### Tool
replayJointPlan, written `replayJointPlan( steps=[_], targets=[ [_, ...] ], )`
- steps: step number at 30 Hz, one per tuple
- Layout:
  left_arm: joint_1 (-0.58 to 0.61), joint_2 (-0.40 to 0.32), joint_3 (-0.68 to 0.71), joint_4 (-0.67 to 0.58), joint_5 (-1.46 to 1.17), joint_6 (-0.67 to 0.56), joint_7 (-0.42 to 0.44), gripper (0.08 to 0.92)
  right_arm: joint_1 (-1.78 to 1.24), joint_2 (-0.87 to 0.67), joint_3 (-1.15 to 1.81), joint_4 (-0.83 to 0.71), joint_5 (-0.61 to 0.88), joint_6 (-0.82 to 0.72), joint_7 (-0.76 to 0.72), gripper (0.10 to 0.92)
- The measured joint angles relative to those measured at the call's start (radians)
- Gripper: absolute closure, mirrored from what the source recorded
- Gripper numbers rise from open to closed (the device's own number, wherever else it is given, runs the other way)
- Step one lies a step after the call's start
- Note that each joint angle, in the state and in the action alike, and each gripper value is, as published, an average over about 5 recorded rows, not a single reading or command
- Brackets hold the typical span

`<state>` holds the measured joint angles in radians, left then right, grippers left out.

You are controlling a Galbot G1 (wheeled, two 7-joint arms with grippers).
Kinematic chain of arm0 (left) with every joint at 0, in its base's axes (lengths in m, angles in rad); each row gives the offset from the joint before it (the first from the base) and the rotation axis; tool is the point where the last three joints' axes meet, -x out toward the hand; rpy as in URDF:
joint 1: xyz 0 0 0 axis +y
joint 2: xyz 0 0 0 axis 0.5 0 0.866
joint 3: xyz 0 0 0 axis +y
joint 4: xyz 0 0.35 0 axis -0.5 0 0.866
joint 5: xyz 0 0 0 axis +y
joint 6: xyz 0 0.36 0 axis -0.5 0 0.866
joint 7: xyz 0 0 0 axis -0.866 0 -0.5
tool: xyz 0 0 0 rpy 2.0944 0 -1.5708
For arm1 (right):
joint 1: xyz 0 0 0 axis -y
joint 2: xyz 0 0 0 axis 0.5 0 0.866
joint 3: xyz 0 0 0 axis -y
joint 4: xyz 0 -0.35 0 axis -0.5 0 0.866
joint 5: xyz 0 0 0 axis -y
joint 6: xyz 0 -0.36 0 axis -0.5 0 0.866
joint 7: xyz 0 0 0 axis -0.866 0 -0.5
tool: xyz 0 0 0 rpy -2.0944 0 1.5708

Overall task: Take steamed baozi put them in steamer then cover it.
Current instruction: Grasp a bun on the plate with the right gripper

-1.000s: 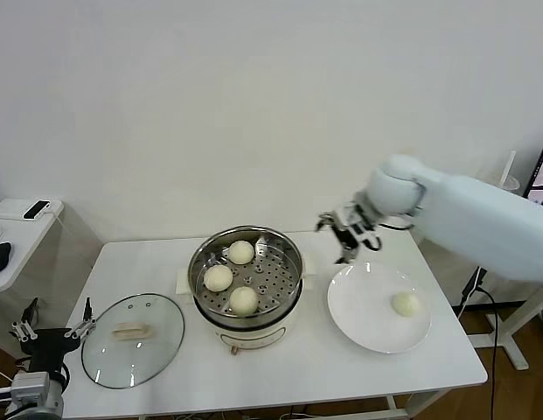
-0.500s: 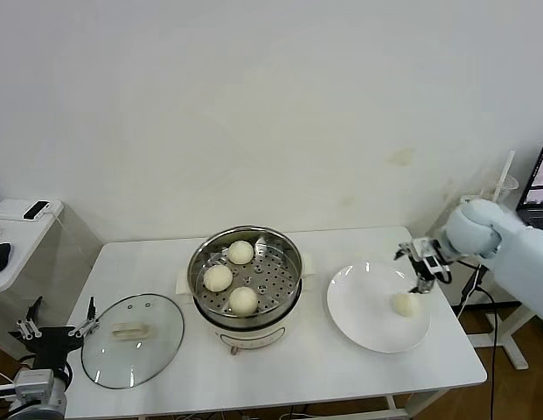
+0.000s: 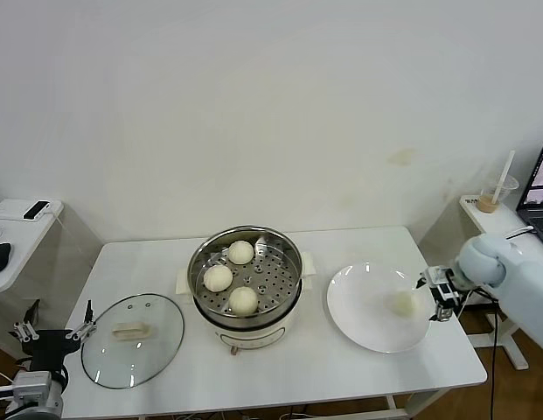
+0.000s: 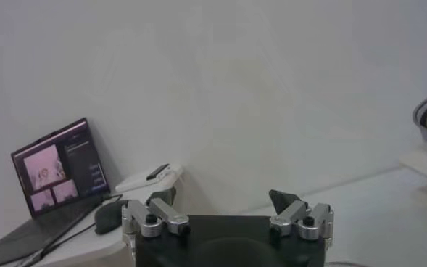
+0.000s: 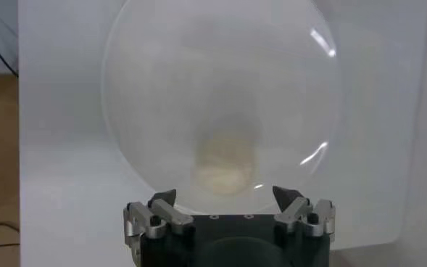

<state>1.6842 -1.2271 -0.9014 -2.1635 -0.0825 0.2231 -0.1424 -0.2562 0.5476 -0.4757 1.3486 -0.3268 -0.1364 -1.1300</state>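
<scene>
The steel steamer (image 3: pixel 246 273) stands mid-table with three white baozi on its perforated tray: one at the back (image 3: pixel 241 252), one at the left (image 3: pixel 218 277) and one at the front (image 3: pixel 244 300). A fourth baozi (image 3: pixel 403 303) lies on the white plate (image 3: pixel 367 306); it also shows in the right wrist view (image 5: pixel 226 165). My right gripper (image 3: pixel 439 293) is open and empty at the plate's right edge, just right of that baozi; in the right wrist view (image 5: pixel 225 198) the bun lies a little ahead of its fingertips. The glass cover (image 3: pixel 133 339) lies flat at the table's front left. My left gripper (image 3: pixel 51 332) is open and empty, parked off the table's left front corner.
A side table (image 3: pixel 13 229) with a dark device stands at the far left. At the far right is another desk with a cup and straw (image 3: pixel 492 197) and a laptop (image 3: pixel 542 179). The white wall (image 3: pixel 271 105) runs behind the table.
My right gripper has swung from beside the steamer's back right, across the plate, down to the plate's right edge beside the last baozi. The left arm has barely moved.
</scene>
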Motion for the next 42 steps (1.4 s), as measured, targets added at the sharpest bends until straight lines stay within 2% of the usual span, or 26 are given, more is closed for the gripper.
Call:
replayJointPlan(
  steps=[23, 33, 42],
  targets=[
    [-0.002, -0.005, -0.006, 0.003, 0.001, 0.002, 0.000, 0.177, -0.035, 0.161, 0.066, -0.182, -0.069, 0.007, 0.034, 0.207],
    [-0.003, -0.005, -0.005, 0.001, 0.001, 0.002, 0.000, 0.177, -0.031, 0.183, 0.068, -0.205, -0.079, -0.016, 0.034, 0.375],
    [-0.002, -0.007, -0.006, -0.004, 0.000, 0.002, 0.000, 0.177, -0.012, 0.169, 0.055, -0.195, -0.063, -0.039, 0.008, 0.449]
  ],
)
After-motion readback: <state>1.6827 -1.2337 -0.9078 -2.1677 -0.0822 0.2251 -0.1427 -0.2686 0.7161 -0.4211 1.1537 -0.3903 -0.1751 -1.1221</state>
